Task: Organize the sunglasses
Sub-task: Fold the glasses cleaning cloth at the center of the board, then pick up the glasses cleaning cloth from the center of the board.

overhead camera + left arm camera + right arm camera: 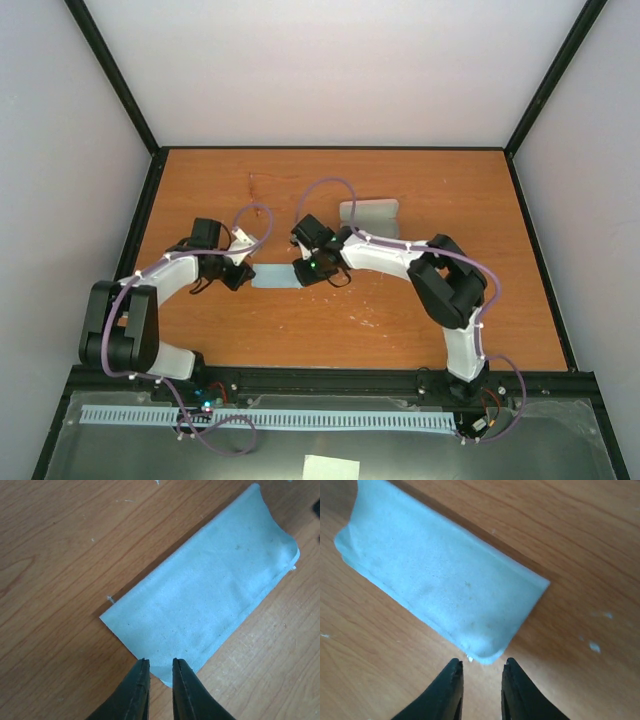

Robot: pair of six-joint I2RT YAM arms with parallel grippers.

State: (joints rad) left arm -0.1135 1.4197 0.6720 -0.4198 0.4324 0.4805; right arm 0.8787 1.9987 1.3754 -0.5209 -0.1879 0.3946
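Wooden table [400, 330] bears a folded blue cloth [273, 276] lying lengthwise mid-frame between left pincer [160, 661] and right pincer [482, 662], both slightly parted, empty; sunglasses unseen.

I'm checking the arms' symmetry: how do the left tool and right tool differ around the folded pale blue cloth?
The left tool has its jaws narrowly apart; the right tool shows a wider gap. The corner of the folded pale blue cloth reaches between the left tool's tips, while its rounded end stops just short of the right tool's. Shared: both black, open, empty, at opposite ends of the cloth.
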